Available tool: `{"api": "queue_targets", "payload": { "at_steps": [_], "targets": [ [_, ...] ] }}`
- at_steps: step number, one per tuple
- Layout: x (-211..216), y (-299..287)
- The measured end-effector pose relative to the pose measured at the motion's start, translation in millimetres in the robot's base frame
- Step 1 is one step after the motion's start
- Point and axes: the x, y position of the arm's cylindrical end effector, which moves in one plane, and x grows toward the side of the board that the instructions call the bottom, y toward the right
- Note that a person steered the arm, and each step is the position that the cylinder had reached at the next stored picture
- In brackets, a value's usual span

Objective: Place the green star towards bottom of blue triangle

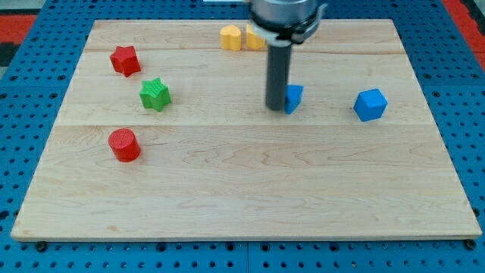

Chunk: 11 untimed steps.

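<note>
The green star [154, 94] lies on the wooden board [242, 182] at the view's left. The blue triangle [293, 97] lies near the middle of the board, partly hidden behind the dark rod. My tip [275, 108] rests on the board just at the left edge of the blue triangle, touching or nearly touching it. The green star is far to the left of my tip.
A red star [125, 60] lies at the upper left and a red cylinder [123, 145] at the lower left. A blue cube [370, 105] lies at the right. Two yellow-orange blocks [231, 36] lie at the top, one partly behind the arm.
</note>
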Motion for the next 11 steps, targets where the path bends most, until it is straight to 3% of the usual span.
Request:
{"api": "queue_targets", "payload": {
  "at_steps": [1, 2, 4, 5, 6, 7, 8, 9, 11],
  "targets": [
    [-19.6, 49.2],
    [-18.9, 54.7],
    [52.4, -126.5],
    [27.3, -244.1],
    [-8.3, -277.7],
    [-23.7, -180.4],
    [-2.0, -143.9],
    [11.1, -158.8],
    [51.3, -123.8]
  ]
}}
